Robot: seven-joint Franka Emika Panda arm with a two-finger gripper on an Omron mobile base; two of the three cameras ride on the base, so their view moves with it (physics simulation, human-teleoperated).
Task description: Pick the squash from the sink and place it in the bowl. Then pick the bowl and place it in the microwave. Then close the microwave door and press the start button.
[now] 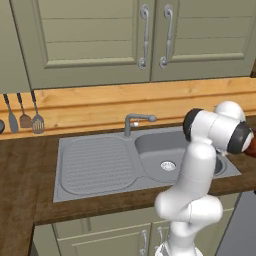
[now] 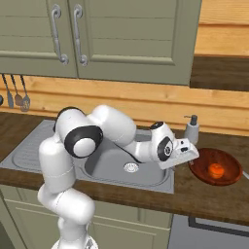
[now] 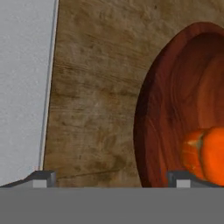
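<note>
Squash (image 2: 216, 169) sits in your bowl (image 2: 228, 175) on the wooden counter (image 2: 204, 194); your empty gripper (image 3: 111, 178) hangs spread wide beside its rim. Soap bottle (image 2: 191, 128) behind, seemingly clear of the sink (image 2: 146, 177).

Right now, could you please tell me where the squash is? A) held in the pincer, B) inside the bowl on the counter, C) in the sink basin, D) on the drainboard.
B: the squash lies inside the bowl on the wooden counter, to the right of the sink, while the open pincer holds nothing.
</note>
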